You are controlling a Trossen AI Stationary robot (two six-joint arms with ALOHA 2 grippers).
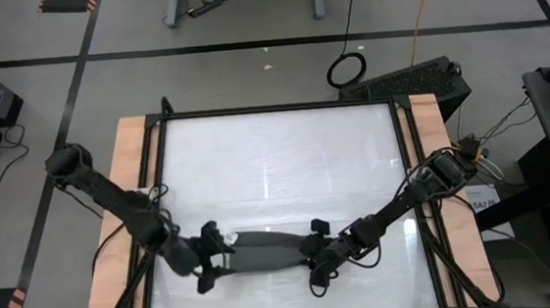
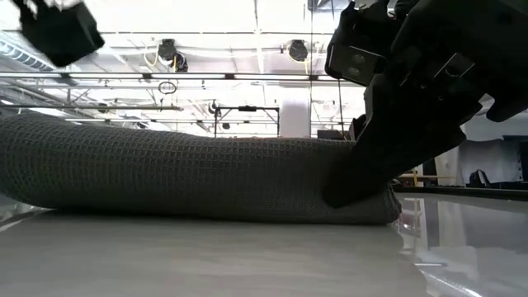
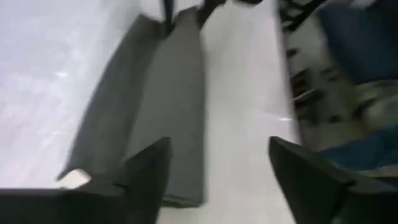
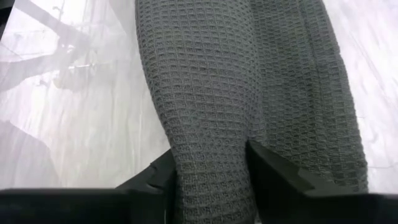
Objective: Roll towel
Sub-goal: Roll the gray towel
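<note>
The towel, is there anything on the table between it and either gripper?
Nothing visible. The towel lies as a long narrow bundle on the table. The left gripper hovers open at one end, with only bare tabletop around it. The right gripper already has its fingers on either side of the other end.

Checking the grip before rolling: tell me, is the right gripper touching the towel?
Touching. The right wrist view shows the right gripper's fingers pressed against both sides of the towel.

Bare table (image 1: 276,164) beyond towel (image 1: 268,253); pincers at both ends.
</note>
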